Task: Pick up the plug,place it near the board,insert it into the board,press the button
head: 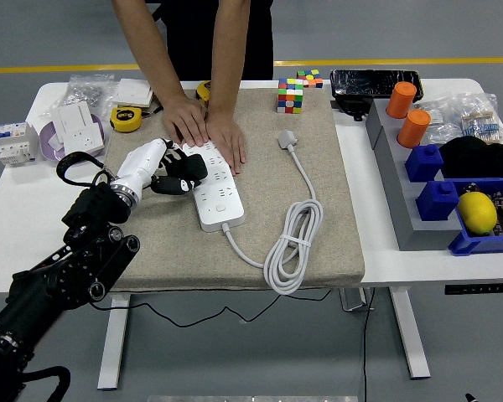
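1. The step in hand looks like the insertion; the left hand (169,172) sits at the left edge of the white power strip (215,188), its dark fingers (187,170) curled round what appears to be a black plug (178,186) — whether its pins are already in a socket I cannot tell.
2. A person at the far side presses two hands (205,127) flat on the strip's far end, holding it steady on the beige mat (318,226).
3. The next move, as I judge it, calls for a straight push down to seat the plug, then release; after that one fingertip must reach the strip's button (220,209) near its cable end.
4. The right arm does not show.
5. Counted: one strip; one white plug (287,139) lying loose on the mat right of the strip, at the end of one coiled white cable (292,243); two cubes (291,95) at the mat's far edge; two orange cylinders (408,114) — and one yellow ball (477,212) in a blue bin (461,243).
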`<action>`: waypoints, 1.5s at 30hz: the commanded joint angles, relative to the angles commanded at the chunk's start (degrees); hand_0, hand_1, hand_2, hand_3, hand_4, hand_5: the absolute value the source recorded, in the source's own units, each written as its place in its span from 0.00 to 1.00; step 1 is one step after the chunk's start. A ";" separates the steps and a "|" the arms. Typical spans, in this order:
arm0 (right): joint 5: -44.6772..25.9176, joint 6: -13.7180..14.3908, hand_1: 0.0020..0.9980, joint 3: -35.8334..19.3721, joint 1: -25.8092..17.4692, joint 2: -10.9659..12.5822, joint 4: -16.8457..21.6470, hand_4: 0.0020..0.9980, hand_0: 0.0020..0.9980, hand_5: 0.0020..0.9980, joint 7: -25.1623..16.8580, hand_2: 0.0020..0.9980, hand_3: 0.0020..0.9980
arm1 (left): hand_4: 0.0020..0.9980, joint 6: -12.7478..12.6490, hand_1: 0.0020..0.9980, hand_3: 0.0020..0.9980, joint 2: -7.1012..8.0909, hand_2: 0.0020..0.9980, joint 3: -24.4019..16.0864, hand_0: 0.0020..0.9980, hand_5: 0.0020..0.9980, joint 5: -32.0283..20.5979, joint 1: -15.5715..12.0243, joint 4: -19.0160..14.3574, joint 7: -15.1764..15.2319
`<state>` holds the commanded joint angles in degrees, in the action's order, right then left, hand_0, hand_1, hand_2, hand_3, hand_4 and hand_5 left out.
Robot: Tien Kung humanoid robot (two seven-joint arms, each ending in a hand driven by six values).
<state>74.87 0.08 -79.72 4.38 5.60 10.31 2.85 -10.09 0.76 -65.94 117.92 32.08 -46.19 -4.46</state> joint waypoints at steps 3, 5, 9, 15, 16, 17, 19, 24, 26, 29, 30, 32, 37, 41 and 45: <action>-0.12 0.03 0.78 0.02 0.03 0.00 0.00 1.00 0.88 1.00 -0.03 0.77 0.79 | 0.54 0.92 0.53 0.42 0.38 0.42 -0.34 0.55 0.13 0.45 -0.05 -0.78 -0.21; -0.14 0.03 0.78 -0.01 0.02 -0.02 0.00 1.00 0.88 1.00 -0.01 0.77 0.79 | 0.54 1.42 0.53 0.42 0.59 0.42 -0.75 0.55 0.13 0.80 -0.21 -1.45 -0.33; -0.24 0.06 0.78 -0.11 -0.02 -0.10 0.00 1.00 0.88 1.00 -0.03 0.77 0.79 | 0.54 1.85 0.54 0.42 1.30 0.43 -1.56 0.55 0.13 1.46 -0.65 -2.38 -0.36; -0.19 0.11 0.78 -0.38 -0.18 -0.13 0.00 1.00 0.88 1.00 0.01 0.77 0.79 | 0.55 2.25 0.54 0.43 2.77 0.43 -2.65 0.55 0.13 1.46 -1.38 -1.78 -0.41; -0.10 0.12 0.78 -0.49 -0.21 -0.14 0.00 1.00 0.88 1.00 0.05 0.77 0.79 | 0.55 2.31 0.54 0.43 2.95 0.43 -2.81 0.55 0.13 1.51 -1.54 -1.54 -0.40; -0.09 0.12 0.78 -0.50 -0.23 -0.14 0.00 1.00 0.88 1.00 0.06 0.77 0.79 | 0.55 2.35 0.54 0.43 3.02 0.43 -2.91 0.55 0.13 1.52 -1.64 -1.40 -0.38; -0.21 0.12 0.78 -0.39 -0.23 -0.16 0.00 1.00 0.88 1.00 0.02 0.77 0.79 | 0.55 2.42 0.54 0.43 3.15 0.43 -3.25 0.55 0.13 1.74 -1.97 -1.14 -0.33; -0.38 0.12 0.78 -0.17 -0.10 -0.21 0.00 1.00 0.88 1.00 -0.08 0.77 0.79 | 0.56 2.60 0.55 0.44 3.22 0.44 -3.42 0.55 0.13 1.30 -2.58 -0.96 -0.13; -0.34 0.11 0.78 -0.15 -0.11 -0.22 0.00 1.00 0.88 1.00 -0.08 0.77 0.79 | 0.56 2.63 0.55 0.44 3.20 0.44 -3.58 0.55 0.13 1.31 -2.77 -0.94 -0.06; -0.16 0.11 0.78 -0.30 -0.18 -0.20 0.00 1.00 0.88 1.00 0.00 0.77 0.79 | 0.56 2.97 0.55 0.44 3.26 0.45 -3.71 0.56 0.14 0.84 -3.04 -1.02 0.13; -0.06 0.11 0.78 -0.37 -0.20 -0.19 0.00 1.00 0.88 1.00 0.03 0.77 0.79 | 0.56 3.18 0.55 0.44 3.31 0.45 -3.78 0.56 0.14 0.36 -3.11 -0.98 0.28; 0.04 0.11 0.78 -0.47 -0.22 -0.16 0.00 1.00 0.88 1.00 0.08 0.77 0.79 | 0.56 4.15 0.55 0.44 3.43 0.45 -3.91 0.56 0.14 -1.27 -3.21 -0.82 0.61; 0.05 0.11 0.78 -0.45 -0.22 -0.11 0.00 1.00 0.88 1.00 0.09 0.77 0.79 | 0.86 6.22 0.71 0.52 3.71 0.56 -4.13 0.69 0.26 -3.13 -3.38 -0.64 0.82; -0.02 0.05 0.78 -0.32 -0.22 -0.15 0.00 1.00 0.88 1.00 0.05 0.77 0.79 | 1.00 7.27 0.90 0.61 3.90 0.76 -4.29 0.86 0.44 -4.59 -3.60 -0.86 0.88; -0.05 0.02 0.78 -0.26 -0.25 -0.21 0.00 1.00 0.88 1.00 0.01 0.77 0.79 | 1.00 8.57 0.90 0.61 4.15 0.76 -4.61 0.86 0.44 -5.68 -3.77 -1.30 0.61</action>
<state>74.82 0.10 -79.98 4.13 5.40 10.31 2.86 -1.52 4.91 -70.56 112.25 28.30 -47.48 -3.84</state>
